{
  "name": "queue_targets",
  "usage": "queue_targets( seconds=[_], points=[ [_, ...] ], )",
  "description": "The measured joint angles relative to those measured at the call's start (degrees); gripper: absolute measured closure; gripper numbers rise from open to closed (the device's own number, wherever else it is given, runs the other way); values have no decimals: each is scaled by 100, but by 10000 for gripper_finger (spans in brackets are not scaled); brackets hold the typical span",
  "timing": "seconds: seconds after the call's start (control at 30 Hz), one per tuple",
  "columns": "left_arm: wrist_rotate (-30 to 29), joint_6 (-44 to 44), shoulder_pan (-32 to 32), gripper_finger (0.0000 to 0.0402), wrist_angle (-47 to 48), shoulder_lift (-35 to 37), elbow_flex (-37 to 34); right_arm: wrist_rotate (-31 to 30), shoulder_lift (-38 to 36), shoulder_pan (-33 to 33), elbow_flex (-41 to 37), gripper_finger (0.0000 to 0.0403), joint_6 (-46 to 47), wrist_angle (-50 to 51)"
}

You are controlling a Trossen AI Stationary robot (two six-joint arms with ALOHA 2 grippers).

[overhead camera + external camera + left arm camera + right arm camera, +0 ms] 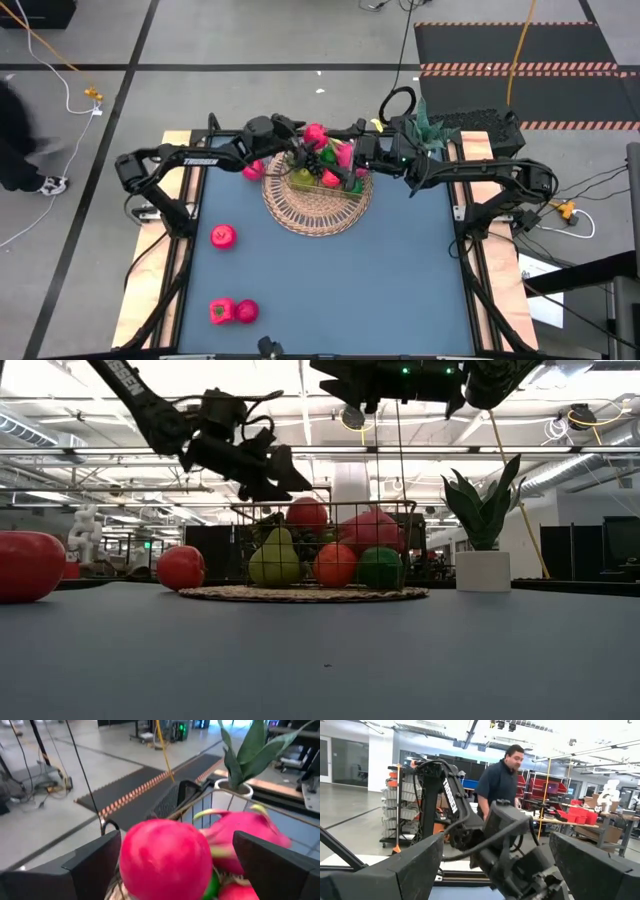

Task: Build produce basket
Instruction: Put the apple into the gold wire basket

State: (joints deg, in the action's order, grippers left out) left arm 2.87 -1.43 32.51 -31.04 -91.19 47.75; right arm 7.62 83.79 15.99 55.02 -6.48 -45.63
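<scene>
The round tan wicker basket (318,218) lies at the table's far middle, with a thin wire frame (330,505) on it. Inside the frame the produce is piled: a green pear (274,558), orange and green round pieces, and a pink dragon fruit (245,832). A pink-red round fruit (165,857) rests on top of the pile. My left gripper (305,143) hovers open over the pile, a finger on either side of that fruit and apart from it. My right gripper (362,152) waits open over the frame, raised above the table.
Loose produce lies on the blue table: a pink round piece (252,170) at the basket's left rim, a red one (223,236) left of centre, two more (233,311) near the front edge. A potted plant (425,125) stands at the far right. A person (500,780) stands beyond the table.
</scene>
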Motion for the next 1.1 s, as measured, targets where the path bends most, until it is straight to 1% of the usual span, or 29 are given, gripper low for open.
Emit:
queue_targets(
  seconds=[0.1,0.33,0.47,0.57,0.63,0.77,0.83,0.93,1.0,1.07,1.1],
  points=[
    [-86,88,-62,28,445,383,40,-2,-28,-2,2,46,46,46],
    [-443,127,-308,44,2280,1770,35,-4,-68,-57,4,46,128,220],
    [-459,-2,-607,58,3128,2355,35,4,-66,-172,4,46,104,221],
    [-514,-108,-945,71,3674,2605,35,7,-82,-296,4,46,90,230],
    [-808,-130,-1261,82,4023,2760,-36,8,-119,-404,4,46,89,243],
    [-1693,-302,-2079,104,4310,3058,-373,9,-313,-699,4,46,32,378],
    [-2106,-465,-2499,115,4316,3212,-541,0,-459,-886,4,46,-65,528],
    [-2516,-745,-3154,127,4345,3445,-786,-26,-557,-1212,4,46,-199,555],
    [-2765,-934,-3603,132,4392,3561,-878,-218,-559,-1484,27,46,-309,569],
    [-3085,-1215,-4040,137,4662,3656,-907,-639,-441,-1771,194,46,-505,612],
    [-3243,-1415,-4259,140,4911,3687,-907,-856,-378,-1915,355,46,-603,790]
  ],
)
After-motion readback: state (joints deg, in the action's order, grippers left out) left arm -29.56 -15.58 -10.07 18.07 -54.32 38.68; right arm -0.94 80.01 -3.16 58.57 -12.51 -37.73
